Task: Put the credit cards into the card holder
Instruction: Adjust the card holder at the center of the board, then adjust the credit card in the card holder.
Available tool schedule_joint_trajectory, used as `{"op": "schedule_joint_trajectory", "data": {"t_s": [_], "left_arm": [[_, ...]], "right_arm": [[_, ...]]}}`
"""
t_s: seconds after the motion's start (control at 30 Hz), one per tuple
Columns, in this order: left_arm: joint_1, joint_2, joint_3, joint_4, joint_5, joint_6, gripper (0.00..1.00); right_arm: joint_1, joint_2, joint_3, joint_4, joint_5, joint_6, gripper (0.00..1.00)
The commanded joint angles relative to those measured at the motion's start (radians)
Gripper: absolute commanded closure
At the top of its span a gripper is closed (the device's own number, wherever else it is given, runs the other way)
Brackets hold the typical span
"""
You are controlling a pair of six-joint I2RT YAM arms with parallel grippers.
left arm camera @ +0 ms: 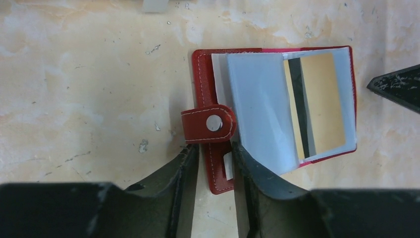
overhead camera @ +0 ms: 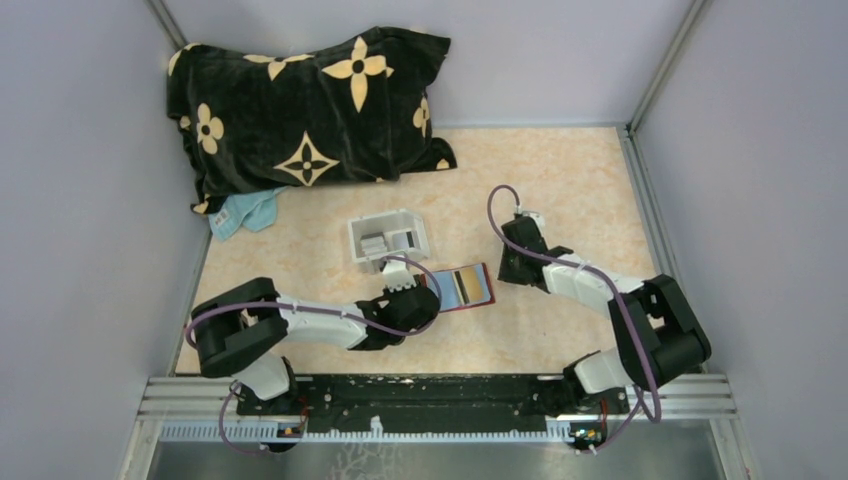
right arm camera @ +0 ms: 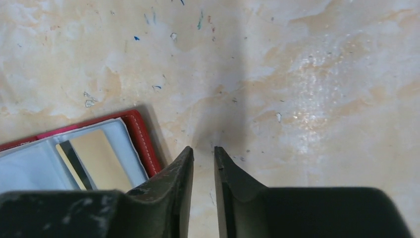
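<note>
Left gripper (left arm camera: 214, 147) jaws straddle the card holder (left arm camera: 203, 84) red edge at table centre; clamping cannot be told. Right gripper (right arm camera: 203, 148), at 3 o'clock, slightly parted, empty. A loose hold could let the holder slide.

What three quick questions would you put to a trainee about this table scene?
1. True or false: the card holder lies folded shut.
2. Which gripper has its fingers on either side of the holder's red edge? A. left gripper B. right gripper C. neither
3. In one word: what lies between the right gripper's fingers?

Key
1. False. It lies open, with a tan card showing inside.
2. A.
3. Nothing. Only the bare table shows below the gap.
</note>
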Motion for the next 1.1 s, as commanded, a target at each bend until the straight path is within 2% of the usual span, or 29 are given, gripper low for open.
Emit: {"op": "schedule_joint_trajectory", "data": {"t_s": [0.0,0.1,0.27,0.53,0.67,0.77,1.07], "left_arm": [[-0.016,0.008,-0.020,-0.191,0.048,-0.017,0.54],[-0.019,-0.008,-0.018,-0.194,0.038,-0.014,0.46],[-0.022,-0.024,-0.010,-0.227,0.017,-0.022,0.44],[-0.034,-0.070,-0.026,-0.301,-0.024,-0.079,0.51],[-0.038,-0.099,-0.044,-0.301,-0.034,-0.091,0.56],[-0.041,-0.110,-0.054,-0.295,-0.042,-0.089,0.60],[-0.043,-0.126,-0.090,-0.261,-0.037,-0.094,0.61]], "right_arm": [[0.018,-0.079,0.057,-0.060,0.072,-0.064,0.73],[0.068,-0.093,0.084,-0.084,0.081,-0.097,0.64],[0.154,-0.084,0.130,-0.126,0.095,-0.121,0.49],[0.242,-0.009,0.172,-0.129,0.105,-0.144,0.42],[0.272,0.041,0.199,-0.133,0.119,-0.149,0.28],[0.295,0.068,0.211,-0.134,0.126,-0.149,0.27],[0.340,0.135,0.245,-0.159,0.163,-0.143,0.26]]}}
